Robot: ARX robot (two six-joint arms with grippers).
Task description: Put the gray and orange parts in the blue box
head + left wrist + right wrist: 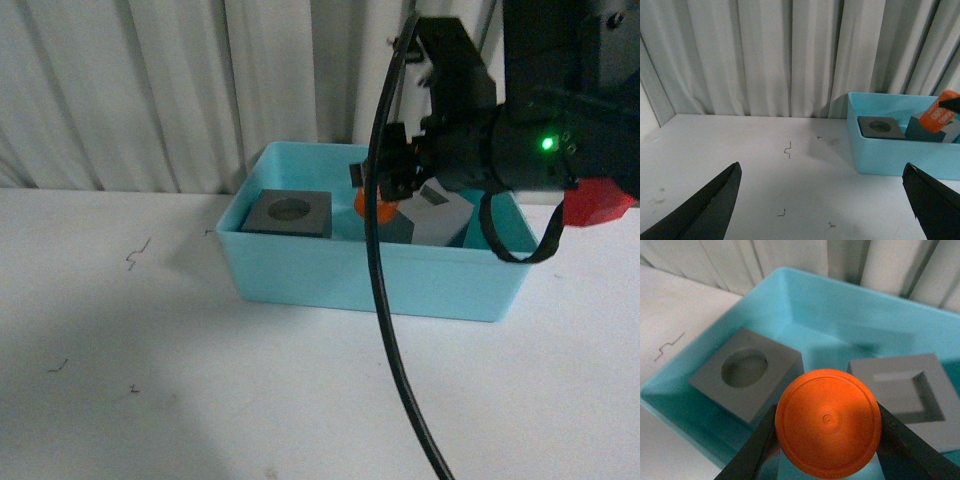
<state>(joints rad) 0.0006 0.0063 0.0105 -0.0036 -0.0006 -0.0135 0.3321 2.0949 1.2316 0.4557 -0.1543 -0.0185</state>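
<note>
From my seat, the white surface (150,400) fills most of the front view, backed by pale curtains (765,55). On it, toward the back, sits the blue box (330,275), its long side facing me. My right arm hangs over the box's right half, a black cable (385,330) looping down from it across the front wall.

Inside the box, two gray cubes rest on the floor. The cube with the round recess (745,375) lies at the left end; the cube with the square recess (912,395) lies at the right end, apart from the first, and looks tilted in the front view.

The right claw (827,440) is clamped on the orange cylinder (827,422), one finger pressed on each side, holding it above the gap between the cubes, inside the box's outline. White digits show on its side in the left wrist view (939,117).

The left claw (822,200) stands spread wide, holding nothing, over bare surface to the left of the box.
</note>
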